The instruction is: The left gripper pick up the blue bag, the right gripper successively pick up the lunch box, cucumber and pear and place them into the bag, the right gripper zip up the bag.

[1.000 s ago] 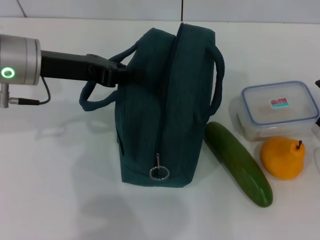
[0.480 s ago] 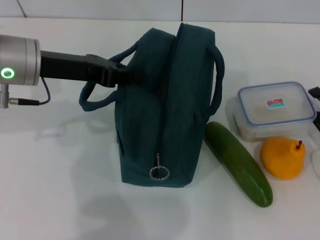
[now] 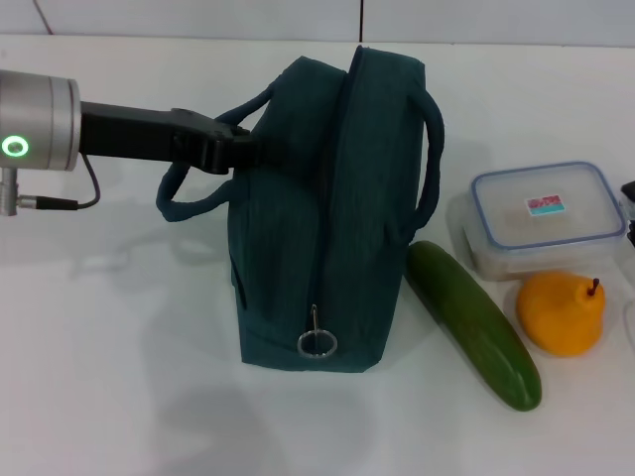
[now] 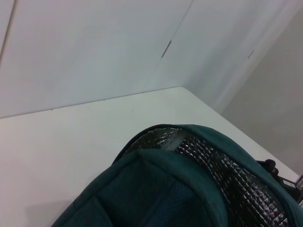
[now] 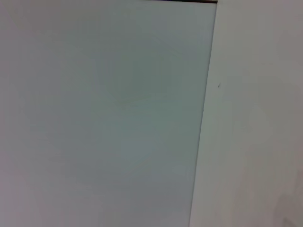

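left gripper (image 3: pixel 248 149), a black two-fingered claw, was clamped on the dark teal fabric bag (image 3: pixel 322 218) at its upper side, standing mid-table. right gripper (image 3: pixel 629 193) barely showed at the edge; finger state undeterminable. judged step: fetching the clear blue-rimmed lunch box (image 3: pixel 546 216). bag's long axis ran toward the camera, ring pull nearest.

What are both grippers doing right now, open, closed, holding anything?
Left gripper: closed on the blue bag near its handle.
Right gripper: barely in view beside the lunch box; cannot tell.
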